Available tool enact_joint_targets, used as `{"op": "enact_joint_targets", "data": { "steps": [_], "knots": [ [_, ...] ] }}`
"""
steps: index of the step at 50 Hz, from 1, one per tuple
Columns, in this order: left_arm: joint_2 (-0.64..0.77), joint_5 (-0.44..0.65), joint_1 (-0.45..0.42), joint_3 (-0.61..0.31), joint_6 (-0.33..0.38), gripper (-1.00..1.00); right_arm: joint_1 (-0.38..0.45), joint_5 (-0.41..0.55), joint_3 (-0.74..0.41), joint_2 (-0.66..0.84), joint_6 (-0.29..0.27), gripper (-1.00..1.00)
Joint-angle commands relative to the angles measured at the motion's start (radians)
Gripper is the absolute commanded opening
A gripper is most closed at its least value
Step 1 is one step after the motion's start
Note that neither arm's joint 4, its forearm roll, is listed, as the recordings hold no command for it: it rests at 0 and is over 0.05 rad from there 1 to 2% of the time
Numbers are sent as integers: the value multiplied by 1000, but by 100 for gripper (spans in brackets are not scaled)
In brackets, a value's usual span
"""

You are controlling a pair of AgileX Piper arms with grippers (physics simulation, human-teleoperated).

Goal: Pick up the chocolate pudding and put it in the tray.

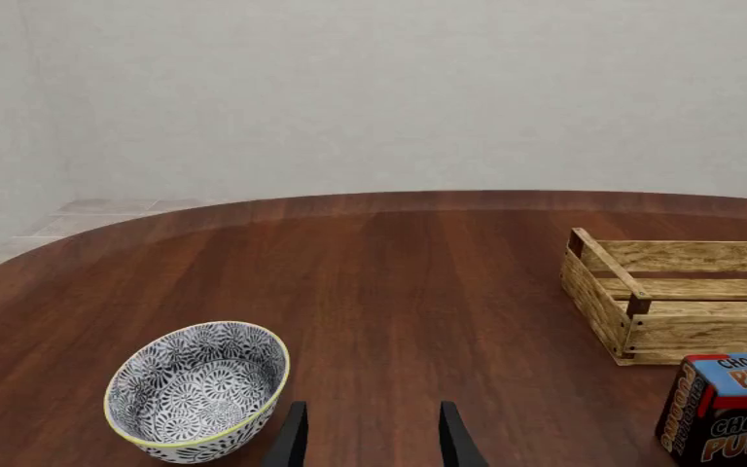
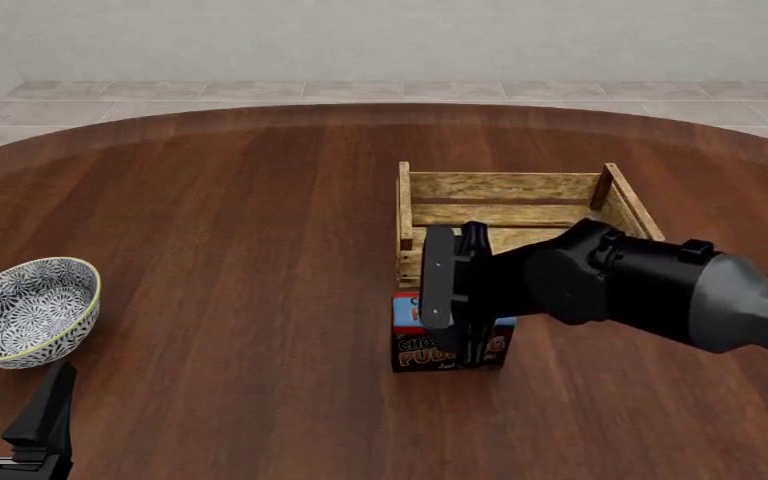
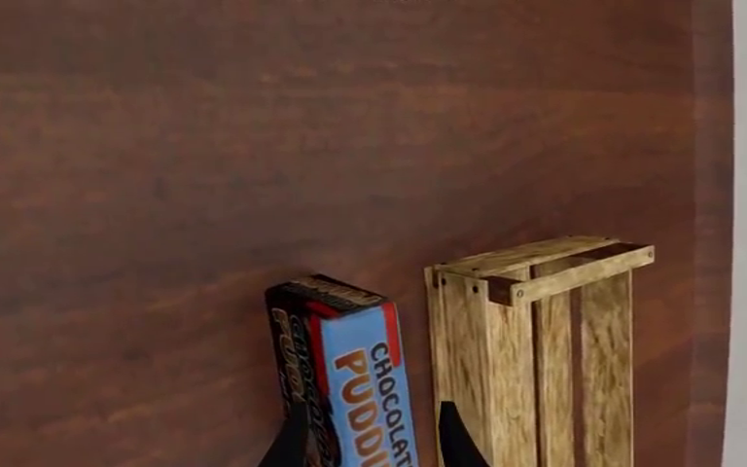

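Worktop (image 2: 224,300): big, round, dark brown wood. It holds everything.
Tray (image 2: 511,187): light wood crate with darker corner posts, past the middle of the worktop. Nothing shows inside it.
Bowl (image 2: 27,310): blue and white pattern, yellow rim, far off on the left side, near the left arm.
Right fingers (image 3: 458,443): one on each side of the chocolate pudding (image 3: 354,379), close to its sides; I cannot tell if they press it.
Left fingers (image 1: 451,438): apart, holding nothing, low by the bowl.
Chocolate pudding: small box standing on the worktop just in front of the tray. Blue top, dark brown front, orange letters, red edges.
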Motion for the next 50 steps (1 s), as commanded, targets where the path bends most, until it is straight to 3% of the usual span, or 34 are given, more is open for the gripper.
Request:
{"op": "enact_joint_targets", "data": {
  "steps": [1,50],
  "knots": [
    [0,0,0,0,0,100,1,-4,3,3,6,100],
    [0,0,0,0,0,100,-5,-41,-2,49,20,100]
  ]
}}
